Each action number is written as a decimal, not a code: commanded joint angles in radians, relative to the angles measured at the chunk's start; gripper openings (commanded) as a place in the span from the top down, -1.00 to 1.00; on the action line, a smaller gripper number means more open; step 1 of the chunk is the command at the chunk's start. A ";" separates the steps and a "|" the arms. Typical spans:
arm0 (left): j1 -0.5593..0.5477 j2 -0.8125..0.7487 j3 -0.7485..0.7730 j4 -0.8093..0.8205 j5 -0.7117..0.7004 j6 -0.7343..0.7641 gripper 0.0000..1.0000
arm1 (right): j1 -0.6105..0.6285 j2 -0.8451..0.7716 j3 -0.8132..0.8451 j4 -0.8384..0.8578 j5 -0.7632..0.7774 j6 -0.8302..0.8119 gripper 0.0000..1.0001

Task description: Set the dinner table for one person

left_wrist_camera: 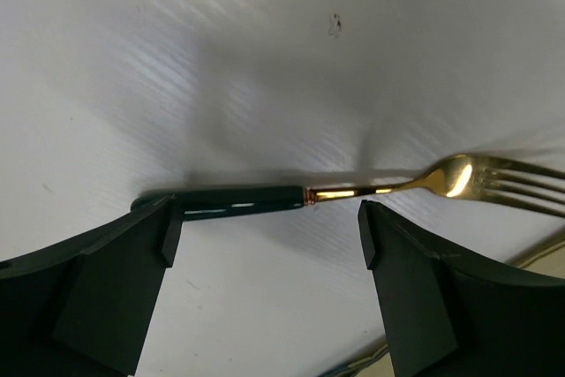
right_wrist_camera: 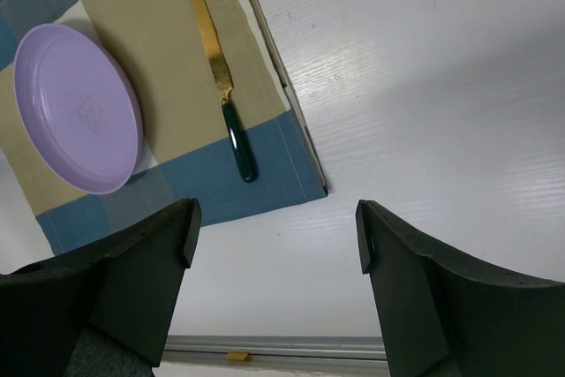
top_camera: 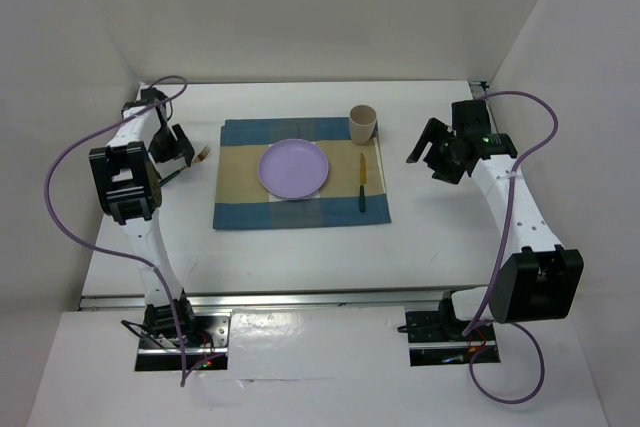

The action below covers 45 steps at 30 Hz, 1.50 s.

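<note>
At its near edge the dinner table [top_camera: 300, 262] is plain white. Farther in lies a blue-and-tan placemat [top_camera: 240, 202], with a lilac plate [top_camera: 293, 168] at its middle. A knife [top_camera: 362, 182], gold blade and dark green handle, lies on the mat just right of the plate, not touching it. The matching fork [left_wrist_camera: 353, 193] lies off the mat on the bare table to its left, so I judge the step in hand is fetching the fork.

The left gripper [left_wrist_camera: 269, 236] hangs low over it, jaws spread wide and holding nothing; the fork lies crosswise just beyond the fingertips [left_wrist_camera: 141, 262]. Its handle runs along the line the jaws close on. The next move therefore probably calls for a turn of the wrist to straddle the handle across its width. After that comes a careful drop to the tabletop, since so thin a thing is hard to pinch. From there it belongs on the mat left of the plate.

The right gripper [right_wrist_camera: 275, 231] hovers over bare table right of the mat, likewise wide open and empty. At the mat's far right corner stands a tan cup [top_camera: 362, 124], upright. No brand, label or writing can be read on anything
</note>
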 commanded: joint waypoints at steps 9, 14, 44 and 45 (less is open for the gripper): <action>0.001 -0.054 -0.158 0.014 0.027 -0.050 -0.93 | -0.008 0.000 0.031 0.032 -0.001 -0.007 -0.66; -0.030 -0.130 -0.243 -0.008 0.004 -0.096 -0.93 | -0.008 0.000 0.022 0.042 -0.022 -0.007 -0.66; -0.102 -0.285 -0.487 0.090 0.004 -0.135 -0.07 | 0.002 -0.049 0.003 0.032 -0.013 -0.007 -0.66; -0.102 -0.285 -0.487 0.090 0.004 -0.135 0.10 | 0.002 -0.059 0.003 0.032 -0.013 -0.007 -0.66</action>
